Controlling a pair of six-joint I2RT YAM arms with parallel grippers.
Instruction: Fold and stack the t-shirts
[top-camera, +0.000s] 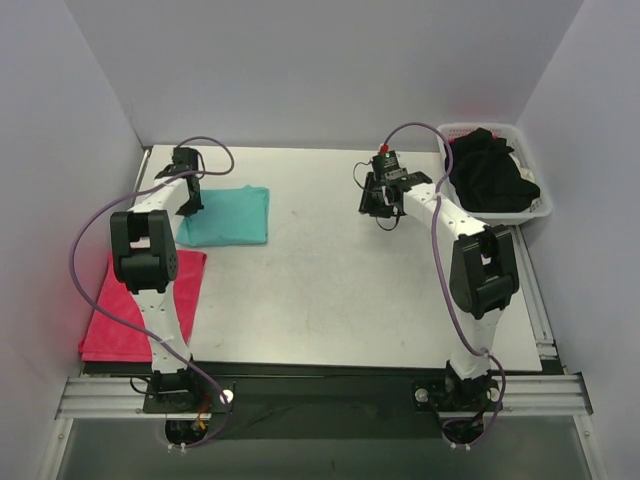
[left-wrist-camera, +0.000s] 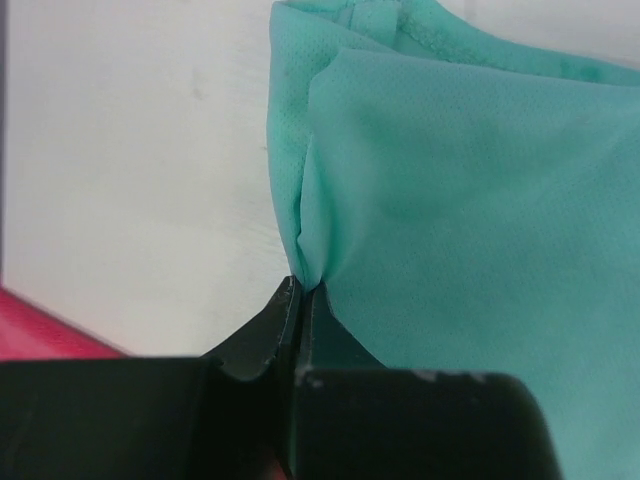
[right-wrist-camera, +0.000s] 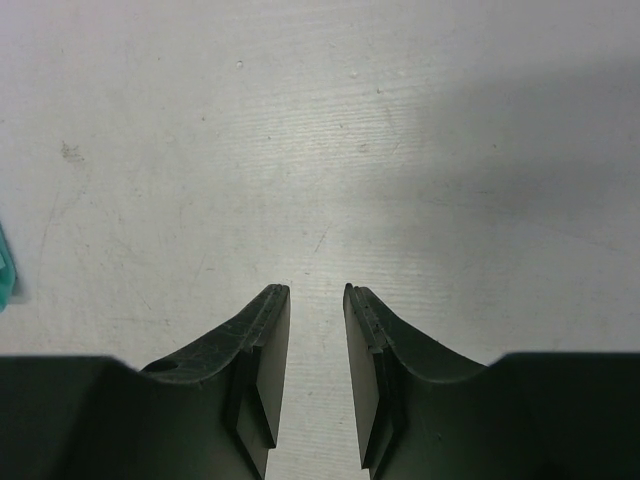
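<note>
Pressed together, the fingers (left-wrist-camera: 262, 335) of the left gripper (left-wrist-camera: 300, 285) pinch a small pleat of cloth at the left edge of the teal-green t-shirt (left-wrist-camera: 460, 230), and the fabric bunches into soft folds just above the tips. Spread apart and holding nothing, the fingers (right-wrist-camera: 262, 340) of the right gripper (right-wrist-camera: 317, 290) hang over bare surface, with only a sliver of teal cloth showing at the left border of the right wrist view. From above, the white table (top-camera: 340, 290) fills most of the scene. On its near left lies the pinkish-red t-shirt (top-camera: 120, 320), spread flat, partly hidden behind the left arm and reaching the table's left edge. Farther away on the left lies the teal-green t-shirt, folded into a rough rectangle, its near-left corner close to the red one. At the far right corner stands a white slotted basket (top-camera: 540, 208) with the black t-shirts (top-camera: 485, 170) heaped loosely inside. The right gripper sits right of centre toward the far side, near the basket but apart from it.
</note>
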